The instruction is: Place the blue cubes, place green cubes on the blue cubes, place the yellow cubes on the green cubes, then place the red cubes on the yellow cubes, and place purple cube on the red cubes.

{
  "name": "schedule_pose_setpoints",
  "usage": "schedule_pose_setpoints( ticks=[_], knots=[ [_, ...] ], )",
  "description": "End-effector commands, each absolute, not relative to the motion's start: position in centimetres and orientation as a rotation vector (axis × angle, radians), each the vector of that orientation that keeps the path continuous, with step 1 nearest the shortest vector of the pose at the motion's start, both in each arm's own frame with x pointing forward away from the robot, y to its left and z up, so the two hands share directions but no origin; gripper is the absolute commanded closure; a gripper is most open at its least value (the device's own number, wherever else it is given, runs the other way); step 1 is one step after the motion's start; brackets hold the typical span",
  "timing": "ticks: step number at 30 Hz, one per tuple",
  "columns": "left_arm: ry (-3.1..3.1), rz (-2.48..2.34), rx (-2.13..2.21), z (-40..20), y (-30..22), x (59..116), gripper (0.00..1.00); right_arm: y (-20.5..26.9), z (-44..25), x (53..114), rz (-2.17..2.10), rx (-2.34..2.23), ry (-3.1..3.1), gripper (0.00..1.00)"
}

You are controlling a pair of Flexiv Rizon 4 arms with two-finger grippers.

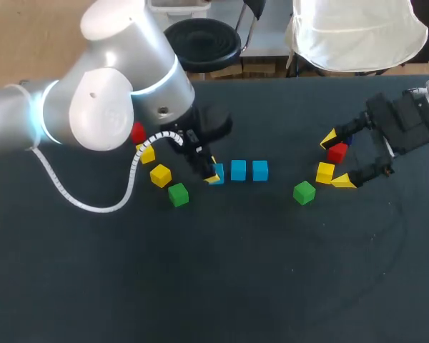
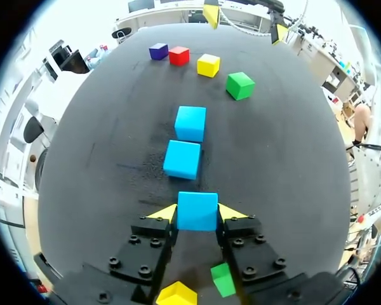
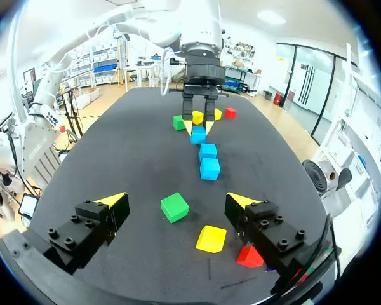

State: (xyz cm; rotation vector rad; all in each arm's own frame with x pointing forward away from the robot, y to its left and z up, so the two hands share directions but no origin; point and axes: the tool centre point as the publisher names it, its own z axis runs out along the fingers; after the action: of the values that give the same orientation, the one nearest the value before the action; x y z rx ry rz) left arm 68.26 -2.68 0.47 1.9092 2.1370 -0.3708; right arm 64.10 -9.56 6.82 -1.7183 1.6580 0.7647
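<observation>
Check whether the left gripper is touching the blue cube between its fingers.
Touching. In the left wrist view, the left gripper's yellow fingertips press against opposite sides of the blue cube, no gap visible.

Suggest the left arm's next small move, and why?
Probably open the left gripper and lift straight up. Its yellow-tipped fingers touch both sides of the small blue cube, which appears to rest on the black table in line with the other two blue cubes, so the blue row looks complete. A green cube lies beside that arm for the next pick.
</observation>
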Motion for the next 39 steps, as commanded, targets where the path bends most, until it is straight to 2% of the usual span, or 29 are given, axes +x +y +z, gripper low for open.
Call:
schedule_pose_setpoints(
  ticks=[1,35,37,39],
  knots=[
    [2.137,-0.377,1.904,0.2,-2.7,68.4,1.00,-9.6,6.8,64.1,0.766,-1.718,1.655,0.00],
    [2.053,-0.410,1.954,-0.1,-2.7,69.2,1.00,-9.6,6.8,64.1,0.766,-1.718,1.655,0.00],
    [2.048,-0.411,1.956,-0.3,-2.7,69.4,0.97,-9.6,6.8,64.1,0.766,-1.718,1.655,0.00],
    [2.030,-0.410,1.958,-0.3,-2.7,69.4,1.00,-9.6,6.8,64.1,0.766,-1.718,1.655,0.00]
  ],
)
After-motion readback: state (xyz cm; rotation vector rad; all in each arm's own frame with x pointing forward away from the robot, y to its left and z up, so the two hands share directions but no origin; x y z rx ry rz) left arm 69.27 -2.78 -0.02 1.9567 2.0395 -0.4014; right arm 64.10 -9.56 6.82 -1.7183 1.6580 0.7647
